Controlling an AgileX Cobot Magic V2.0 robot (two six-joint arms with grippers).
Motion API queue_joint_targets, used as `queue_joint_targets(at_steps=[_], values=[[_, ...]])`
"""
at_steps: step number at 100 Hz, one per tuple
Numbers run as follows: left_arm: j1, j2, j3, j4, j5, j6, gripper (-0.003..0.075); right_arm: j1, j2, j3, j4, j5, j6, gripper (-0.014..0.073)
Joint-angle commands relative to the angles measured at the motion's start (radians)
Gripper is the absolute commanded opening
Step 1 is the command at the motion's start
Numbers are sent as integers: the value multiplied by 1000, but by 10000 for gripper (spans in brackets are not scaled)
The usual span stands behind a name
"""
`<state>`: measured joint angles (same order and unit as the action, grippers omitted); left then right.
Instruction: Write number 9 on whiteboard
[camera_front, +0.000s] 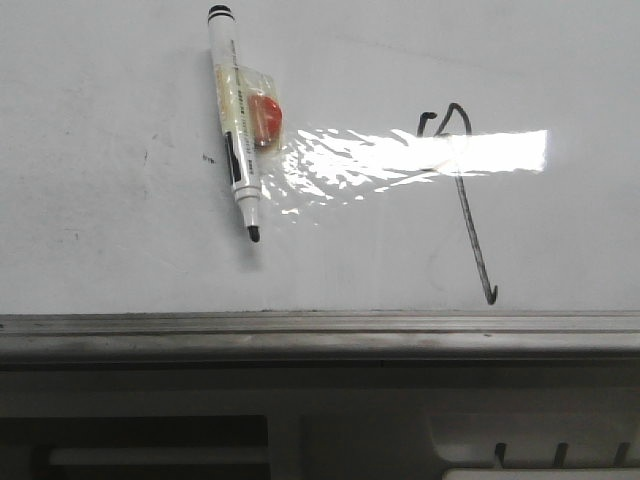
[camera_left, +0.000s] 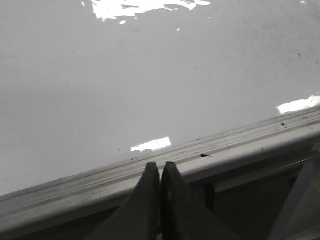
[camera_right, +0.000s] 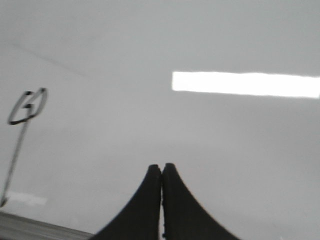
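The whiteboard (camera_front: 120, 80) fills the front view, glossy white with a grey metal ledge (camera_front: 320, 335) along its lower edge. The number 9 (camera_front: 466, 200) is drawn on it right of centre, a small loop atop a long slanted tail with a tiny hook. It also shows in the right wrist view (camera_right: 22, 130). A white marker (camera_front: 235, 120) with a black uncapped tip lies on the board at left, an orange-red piece taped to it. My left gripper (camera_left: 160, 166) is shut and empty over the ledge (camera_left: 225, 150). My right gripper (camera_right: 161, 166) is shut and empty before the board (camera_right: 200, 40).
A bright glare stripe (camera_front: 430, 155) crosses the board through the 9's loop. Small dark specks (camera_front: 208, 158) dot the board near the marker. Below the ledge is a dark frame with light panels (camera_front: 540, 470). Neither gripper shows in the front view.
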<state>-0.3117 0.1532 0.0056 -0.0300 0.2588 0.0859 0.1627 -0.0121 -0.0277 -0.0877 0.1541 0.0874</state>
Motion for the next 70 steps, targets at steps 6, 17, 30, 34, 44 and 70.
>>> queue_joint_targets(at_steps=[6, 17, 30, 34, 44, 70], values=[[2, 8, 40, -1, -74, -8, -20, -125, -13, 63, -156, -154, 216, -69], [2, 8, 40, -1, -74, -8, -20, -161, -13, 64, -156, -67, 216, -69], [2, 8, 40, -1, -74, -8, -20, -161, -13, 64, -156, 83, 216, -69], [2, 8, 40, -1, -74, -8, -20, -161, -13, 64, -156, 157, 216, -69], [2, 8, 40, -1, -74, -8, -20, -161, -13, 64, -156, 162, 216, -69], [2, 8, 40, -1, -74, -8, -20, -161, -13, 64, -156, 162, 216, -69]])
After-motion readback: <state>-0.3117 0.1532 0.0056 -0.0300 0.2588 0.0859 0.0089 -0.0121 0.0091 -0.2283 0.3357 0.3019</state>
